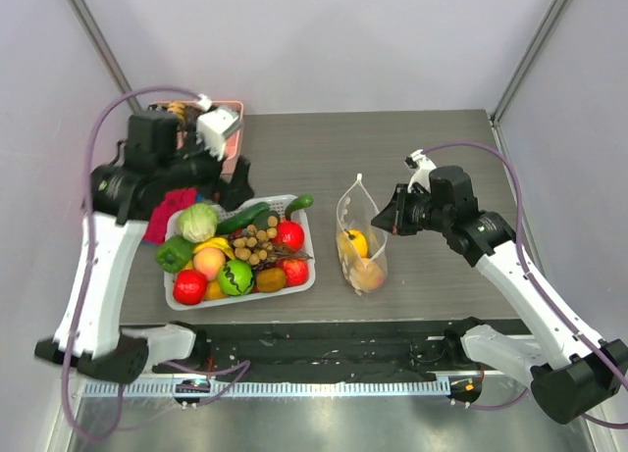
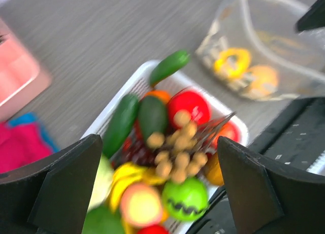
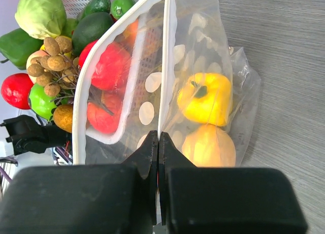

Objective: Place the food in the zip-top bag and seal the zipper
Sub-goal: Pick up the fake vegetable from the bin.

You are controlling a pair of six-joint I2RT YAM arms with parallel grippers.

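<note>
step: next pick from the white basket (image 1: pixel 245 295), then drop into the zip-top bag (image 1: pixel 361 238); judged early, most food not yet bagged
left end effector (image 1: pixel 234 185) (image 2: pixel 158 142): fingers spread wide, empty, hovering over the upper-left part of the basket in the top view; wrist view blurred
right end effector (image 1: pixel 391 217) (image 3: pixel 158 142): pressed together, pinching the near rim of the bag, holding the mouth up and open
bag location: right of centre in the top view, standing on the desk (image 1: pixel 442 148) just beside the basket's right edge
bagged so far: yellow pepper (image 3: pixel 205 97) and peach (image 3: pixel 208 145) at the bottom
zipper (image 3: pixel 163 66): unsealed, the two white mouth edges parted, widest in the lower part of the right wrist frame
food left: cabbage (image 1: pixel 198 222), green pepper (image 1: pixel 175 254), red apple (image 1: pixel 190 286), cucumber (image 1: pixel 242 217), longan bunch (image 1: pixel 255 241), others, packed tight
pick choice: go for an exposed top-layer piece, cabbage or cucumber at the basket's upper edge; skip the longan bunch for now, stems look likely to drag neighbours
grasp: descend straight, close across the narrow axis, centred; glossy round shells probably squirt out of an off-centre pinch
transfer: lift well over the basket rim, approach the mouth from above, release low inside
avoid: pressing on the free rim, floppy film probably folds shut; tugging with the right side, pouch could tip and spill
seal: only once all food sits below the strip
</note>
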